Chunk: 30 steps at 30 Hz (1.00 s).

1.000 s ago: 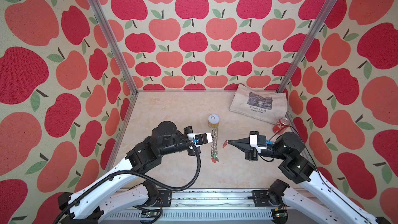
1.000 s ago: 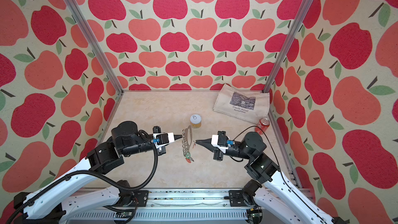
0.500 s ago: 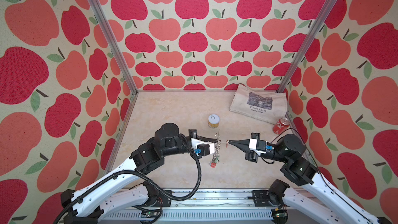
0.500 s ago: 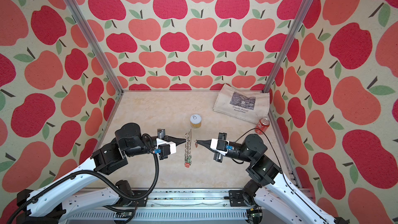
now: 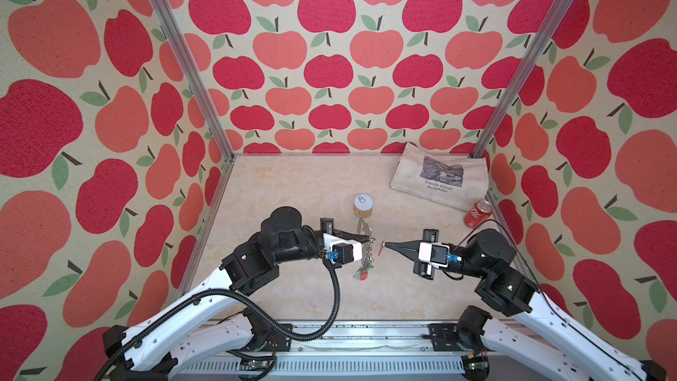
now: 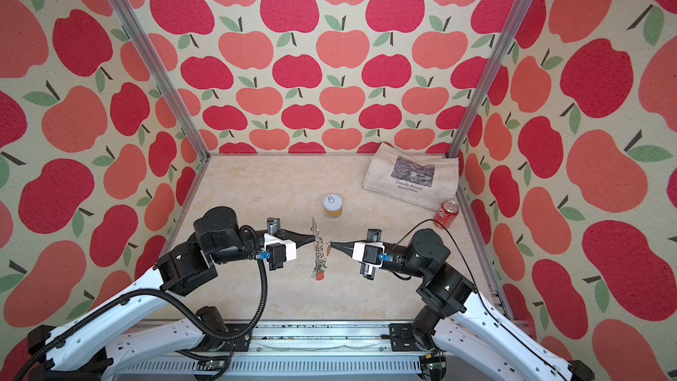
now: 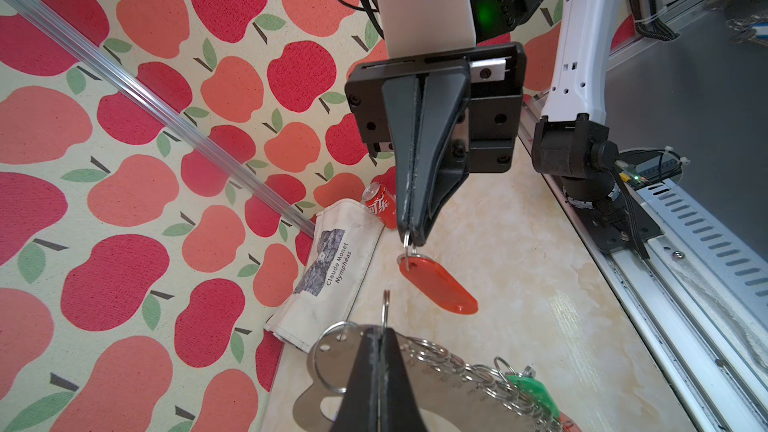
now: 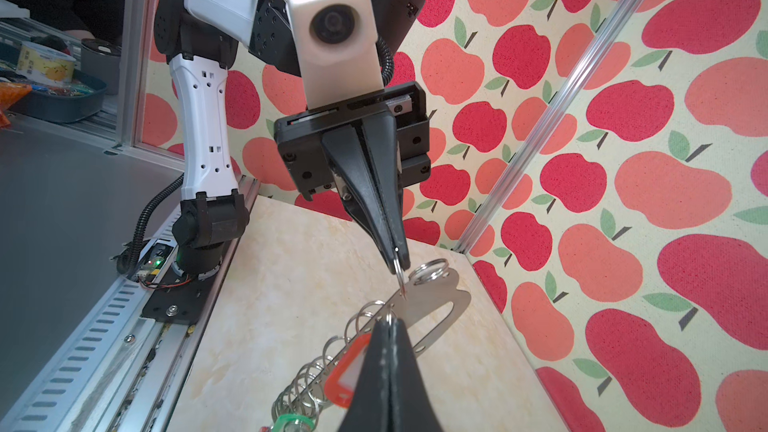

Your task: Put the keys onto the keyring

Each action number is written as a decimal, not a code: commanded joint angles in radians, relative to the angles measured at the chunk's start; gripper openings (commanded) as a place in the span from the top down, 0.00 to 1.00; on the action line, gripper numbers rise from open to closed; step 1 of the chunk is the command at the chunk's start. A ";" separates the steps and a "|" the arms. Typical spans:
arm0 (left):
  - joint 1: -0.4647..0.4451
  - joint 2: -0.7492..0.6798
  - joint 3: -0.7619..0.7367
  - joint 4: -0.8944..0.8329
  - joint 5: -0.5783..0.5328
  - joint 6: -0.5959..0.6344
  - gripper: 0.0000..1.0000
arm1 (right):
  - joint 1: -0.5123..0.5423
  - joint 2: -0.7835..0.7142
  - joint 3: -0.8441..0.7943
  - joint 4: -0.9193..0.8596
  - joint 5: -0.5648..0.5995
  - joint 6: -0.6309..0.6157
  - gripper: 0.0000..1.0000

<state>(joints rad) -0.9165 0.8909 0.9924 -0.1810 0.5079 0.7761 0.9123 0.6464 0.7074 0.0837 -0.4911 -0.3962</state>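
Beyond the near metal rail (image 5: 366, 335), over the middle of the marbled beige surface (image 5: 293, 196), my left tool (image 5: 370, 240) pinches a ring of the keyring (image 8: 436, 297), holding it up on edge. Just to the right, my right tool (image 5: 386, 245) is clamped on the ring of the red-tagged key (image 7: 440, 284). Farther back stands a tin can (image 5: 363, 205). At far right a tote bag (image 5: 439, 177) and a cola can (image 5: 478, 213) lie against the apple-print walls (image 5: 329, 67).

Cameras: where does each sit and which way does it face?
Top views: high above the bases, looking down at the table; left arm and right arm show.
Left wrist: on the left arm, facing the right gripper and its red tag; own jaws clamp the keyring.
Right wrist: on the right arm, facing the left gripper; own jaws hold the tag.
Shared: all four show the keyring.
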 commanded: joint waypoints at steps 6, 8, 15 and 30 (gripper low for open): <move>0.007 -0.007 -0.003 0.025 0.056 -0.057 1.00 | 0.063 0.018 0.012 -0.008 0.096 -0.128 1.00; 0.007 -0.007 -0.003 0.021 0.059 -0.061 1.00 | 0.064 0.012 0.013 -0.003 0.099 -0.132 1.00; 0.010 -0.003 -0.002 0.019 0.063 -0.061 1.00 | 0.064 -0.011 0.013 0.008 0.106 -0.120 1.00; 0.008 -0.003 -0.001 0.021 0.065 -0.066 1.00 | 0.065 0.010 0.023 0.044 0.100 -0.090 1.00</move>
<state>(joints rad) -0.9100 0.8909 0.9920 -0.1822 0.5484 0.7235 0.9688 0.6613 0.7078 0.0967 -0.4007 -0.5045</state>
